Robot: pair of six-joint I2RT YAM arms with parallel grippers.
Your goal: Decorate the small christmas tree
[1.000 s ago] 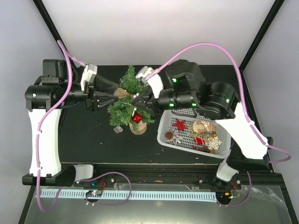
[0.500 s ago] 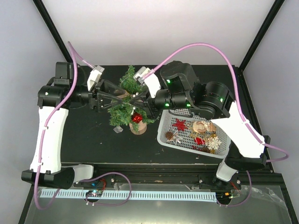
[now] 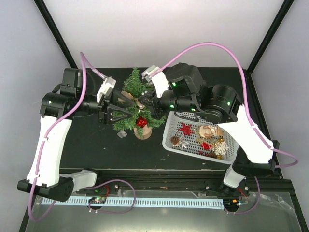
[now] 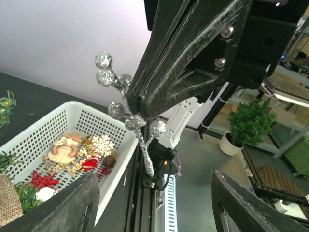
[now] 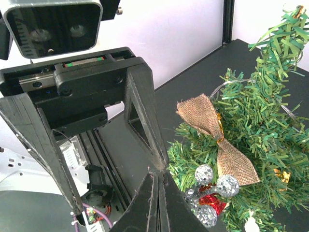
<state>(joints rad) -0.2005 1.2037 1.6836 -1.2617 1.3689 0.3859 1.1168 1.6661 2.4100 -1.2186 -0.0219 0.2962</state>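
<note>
Tree (image 3: 135, 85) stands mid-table, just left of the basket (image 3: 168, 138). Right gripper (image 4: 141, 102) is clamped fully on a silver sprig (image 4: 135, 122) beside the tree. Left gripper (image 3: 131, 107) is well apart, holding nothing, and flanks the right fingertips.

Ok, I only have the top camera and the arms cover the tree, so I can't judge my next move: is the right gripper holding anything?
Observer: Yes. The right gripper is shut on the stem of a silver berry sprig.
Operator: And the left one?
Observer: The left gripper stands open, facing the sprig, not gripping it.
Operator: Where is the sprig against the tree?
Observer: Its silver balls sit by the lower tail of a burlap bow on the small christmas tree.
</note>
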